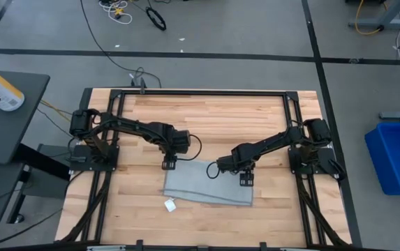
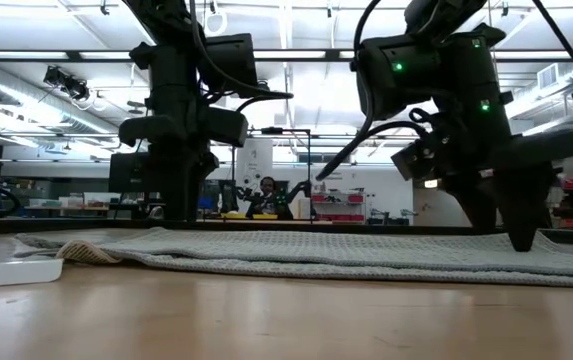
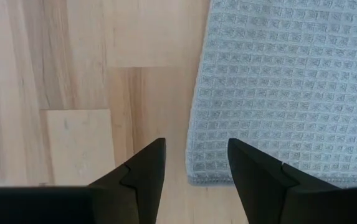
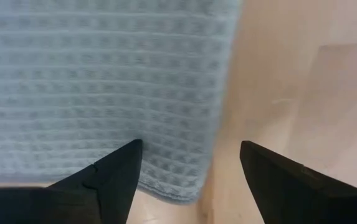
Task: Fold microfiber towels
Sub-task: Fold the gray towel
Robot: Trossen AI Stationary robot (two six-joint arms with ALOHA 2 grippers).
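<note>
Towel (image 1: 209,184) flat at lower centre; left gripper (image 1: 169,165) open over its upper-left corner, right gripper (image 1: 246,180) open at its right edge.

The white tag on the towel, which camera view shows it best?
The high view: the white tag lies on the wood just off the towel at its near left corner. In the low view a white shape at the left edge may be it; I cannot tell. Neither wrist view shows it, only weave and table.
</note>
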